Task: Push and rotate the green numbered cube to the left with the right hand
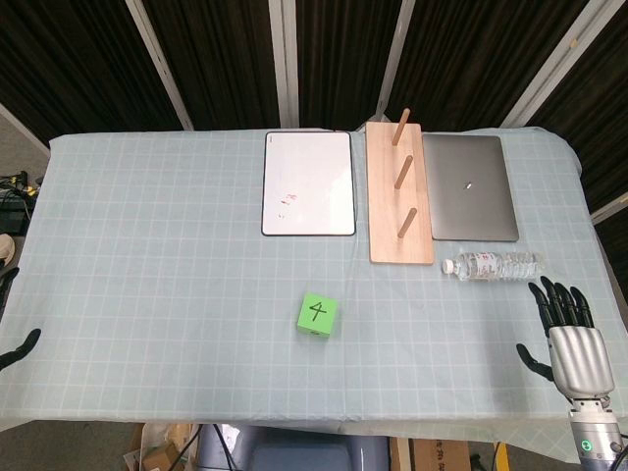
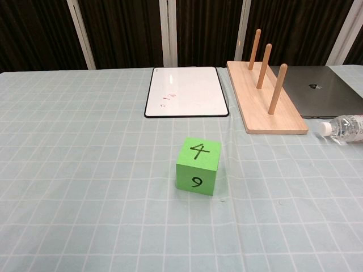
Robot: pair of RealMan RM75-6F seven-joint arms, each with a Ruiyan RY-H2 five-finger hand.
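Your right hand (image 1: 567, 329) is open, empty; the green cube (image 1: 317, 315) well to its left looks light, so nudge its near-side face.

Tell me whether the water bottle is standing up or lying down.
Lying down: the water bottle rests on its side on the table, cap toward the wooden peg board.

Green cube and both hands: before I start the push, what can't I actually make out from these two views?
- Green cube: only its top, 4, and front, 9, show; the other faces are turned away in both views.
- Left hand: head view's left edge cuts it off, only dark fingertips show; open or shut is unclear.
- Right hand: absent from the chest view.
- Water bottle: chest view's right edge cuts it; label too small to read.
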